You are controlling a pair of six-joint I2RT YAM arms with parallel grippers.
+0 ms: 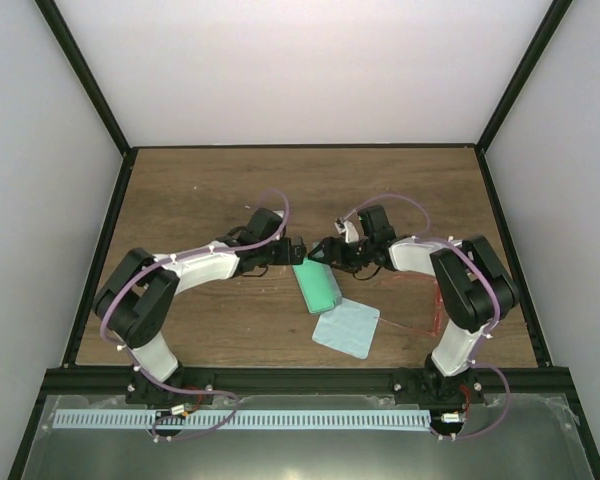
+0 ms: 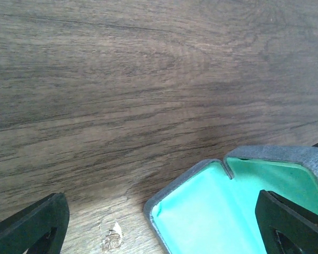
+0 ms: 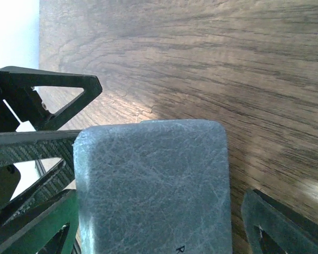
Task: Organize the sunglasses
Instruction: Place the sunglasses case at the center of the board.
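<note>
Both spread: left pincer (image 1: 298,250) and right pincer (image 1: 321,252) crowd the case's (image 1: 317,288) 12 o'clock end, pinching nothing. Sunglasses (image 1: 405,326) sit on the desk (image 1: 200,190) at the cloth's (image 1: 347,328) 3 o'clock. Risk imo: they clash, or knock the lid (image 3: 148,180) shut.

Case (image 1: 316,286) grey outside, mint-green inside; cloth (image 1: 346,327) pale blue.

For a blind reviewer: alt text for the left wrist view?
An open blue-grey case with green lining sits lower right on a wooden table. The left gripper is open, one dark finger over the lining, the other over bare wood.
</note>
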